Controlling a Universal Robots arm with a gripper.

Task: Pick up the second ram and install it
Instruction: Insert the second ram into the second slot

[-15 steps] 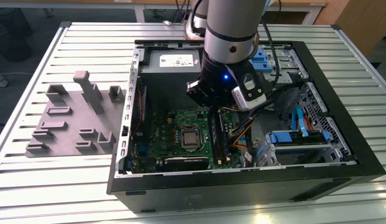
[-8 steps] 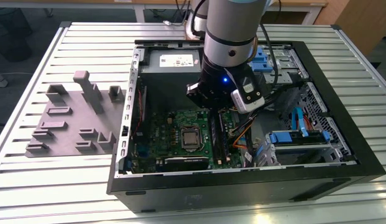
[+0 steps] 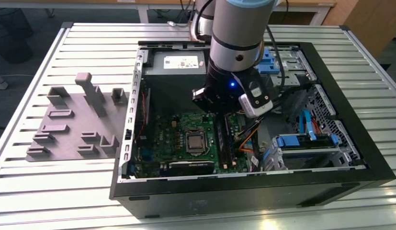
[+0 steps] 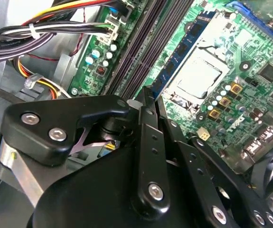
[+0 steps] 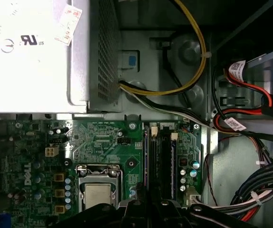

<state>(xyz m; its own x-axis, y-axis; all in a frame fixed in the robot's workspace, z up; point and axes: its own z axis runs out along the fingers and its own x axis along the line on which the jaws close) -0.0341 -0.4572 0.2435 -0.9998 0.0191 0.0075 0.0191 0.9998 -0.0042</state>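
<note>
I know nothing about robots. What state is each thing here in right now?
computer case: lying on its side, side panel off, insides exposed
processor: seated in its socket, no cooler over it
memory stick: held on edge in the gripper above the slots beside the processor
gripper: down inside the case, tip at the memory slots
grey fixture: on the table beside the case

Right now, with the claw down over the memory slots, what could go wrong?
1. The claw sits low over the memory slots, close beside the CPU socket; a sideways slip could strike the socket.
2. The cable bundle runs near the slots' other side and might snag the wrist.
3. Pushing down off the slot line could stress the motherboard.
</note>
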